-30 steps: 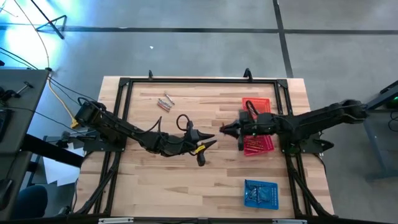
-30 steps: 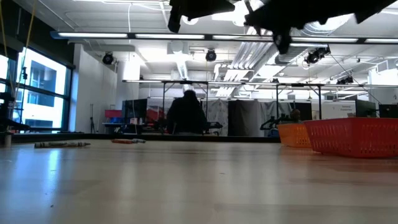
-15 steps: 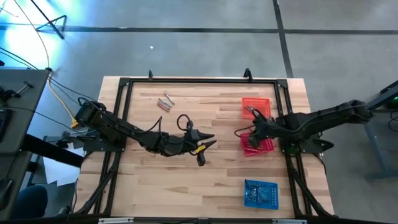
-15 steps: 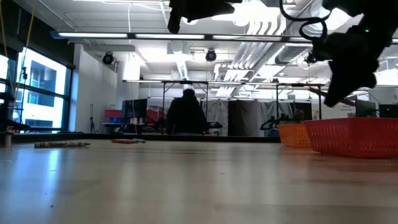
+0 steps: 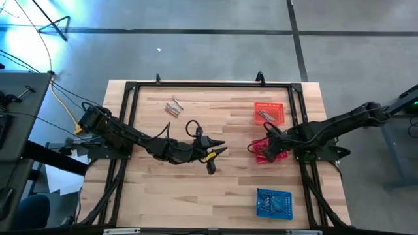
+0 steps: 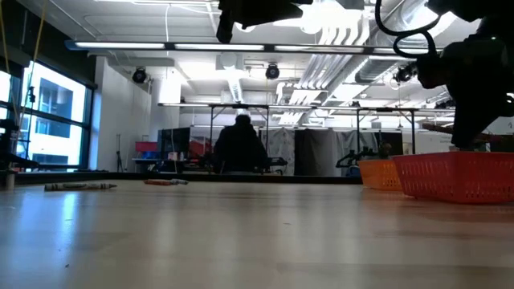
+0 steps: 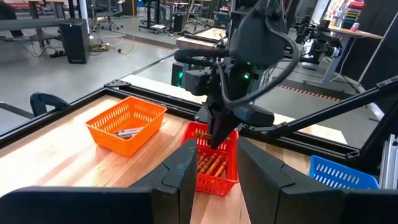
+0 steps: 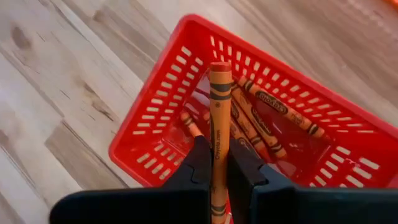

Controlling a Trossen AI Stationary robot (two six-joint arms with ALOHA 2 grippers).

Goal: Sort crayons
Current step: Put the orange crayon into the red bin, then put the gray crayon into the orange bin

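Note:
My right gripper (image 8: pixel 217 168) is shut on an orange crayon (image 8: pixel 218 106) above the red basket (image 5: pixel 279 154), which holds several orange and reddish crayons (image 8: pixel 273 102). In the left wrist view the right gripper (image 7: pixel 214 134) dips into the red basket's top. My left gripper (image 5: pixel 221 147) hangs open and empty over the table's middle. A few loose crayons (image 5: pixel 174 107) lie flat on the table at the far left. The orange basket (image 5: pixel 269 112) holds a few grey crayons (image 7: pixel 127 132). My right gripper pinches the orange crayon's lower half (image 8: pixel 217 149) between its two fingers. The crayon lies along the fingers and sticks out past their tips. The fingers slant down over the red basket. The crayon's free end (image 8: pixel 219 67) is clear of the basket's crayons.
A blue basket (image 5: pixel 274 202) stands near the table's front right. A black frame (image 5: pixel 130 117) runs around the table's edges. Bare wood lies between the loose crayons and the baskets. A person (image 6: pixel 241 148) shows in the room beyond the table.
My right gripper has carried the orange crayon from the table's middle toward the right edge and come down over the red basket, staying shut on it.

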